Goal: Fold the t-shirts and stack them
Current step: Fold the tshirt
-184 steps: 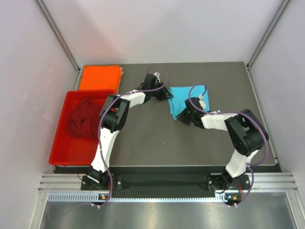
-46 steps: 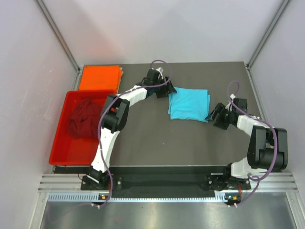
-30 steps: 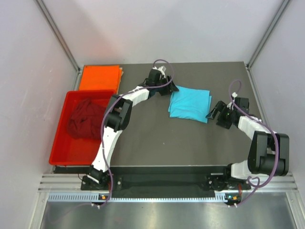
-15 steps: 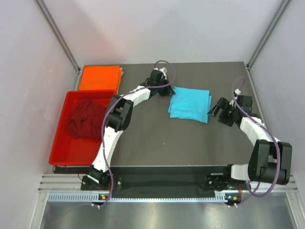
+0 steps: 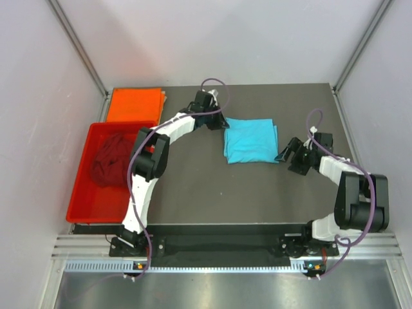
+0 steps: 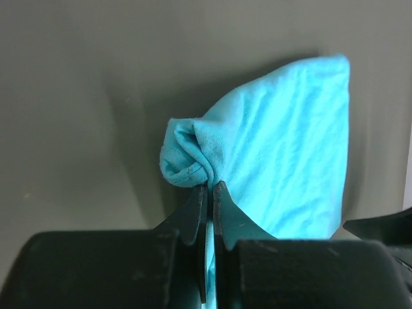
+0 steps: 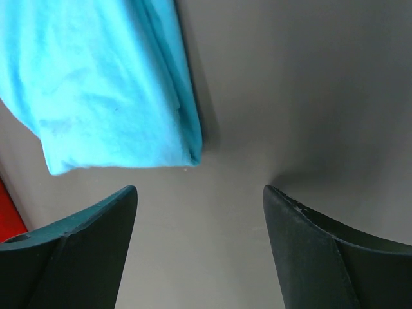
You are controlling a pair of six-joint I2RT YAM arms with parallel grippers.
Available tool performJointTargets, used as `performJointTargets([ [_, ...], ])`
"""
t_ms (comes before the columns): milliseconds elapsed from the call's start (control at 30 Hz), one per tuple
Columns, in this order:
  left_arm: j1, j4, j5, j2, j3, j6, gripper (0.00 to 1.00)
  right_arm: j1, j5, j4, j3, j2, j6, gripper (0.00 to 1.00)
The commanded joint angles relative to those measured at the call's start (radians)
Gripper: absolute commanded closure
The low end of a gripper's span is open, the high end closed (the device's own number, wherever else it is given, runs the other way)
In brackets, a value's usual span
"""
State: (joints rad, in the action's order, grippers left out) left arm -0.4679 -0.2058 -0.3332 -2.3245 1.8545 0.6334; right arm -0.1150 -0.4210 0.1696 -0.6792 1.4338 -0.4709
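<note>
On table (image 5: 212, 187), L hand (image 6: 209, 191) pinching turquoise shirt (image 6: 283, 148) corner.

White-and-black arms (image 5: 144, 193) — looping purple cables (image 5: 215, 82), black fingers (image 7: 64, 251)

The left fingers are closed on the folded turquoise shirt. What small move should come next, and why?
Probably the left fingers should lift the pinched edge slightly and start drawing the turquoise t-shirt toward the folded orange t-shirt at the far-left corner. The shirt already lies folded, the grip looks firm, and the right fingers stand open beside it, holding nothing.
</note>
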Motion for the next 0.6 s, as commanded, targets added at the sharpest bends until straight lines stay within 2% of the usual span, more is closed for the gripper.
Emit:
performJointTargets([
  [0,0.024,0.052,-0.023,0.062,-0.064,0.020,1.00,0.011,-0.044,-0.138,0.006,0.059,-0.024,0.22],
  [133,0.043,0.075,-0.050,0.044,-0.075,0.032,1.00,0.014,-0.136,-0.243,0.010,0.177,-0.051,0.26],
  [267,0.067,0.091,-0.072,0.011,-0.058,0.038,1.00,0.015,-0.151,-0.297,0.006,0.250,-0.058,0.29],
  [367,0.081,0.111,-0.090,-0.013,-0.054,0.063,1.00,0.014,-0.176,-0.309,0.003,0.280,-0.067,0.48],
  [400,0.087,0.114,-0.095,-0.022,-0.052,0.066,1.00,0.014,-0.165,-0.312,0.007,0.264,-0.072,0.69],
  [467,0.095,0.118,-0.098,-0.035,-0.048,0.077,1.00,0.014,-0.134,-0.291,0.010,0.251,-0.071,0.85],
  [500,0.098,0.121,-0.107,-0.048,-0.041,0.084,1.00,0.014,-0.130,-0.280,0.007,0.251,-0.068,1.00],
  [567,0.107,0.126,-0.118,-0.062,-0.034,0.095,1.00,0.014,-0.134,-0.265,-0.003,0.255,-0.064,1.00],
])
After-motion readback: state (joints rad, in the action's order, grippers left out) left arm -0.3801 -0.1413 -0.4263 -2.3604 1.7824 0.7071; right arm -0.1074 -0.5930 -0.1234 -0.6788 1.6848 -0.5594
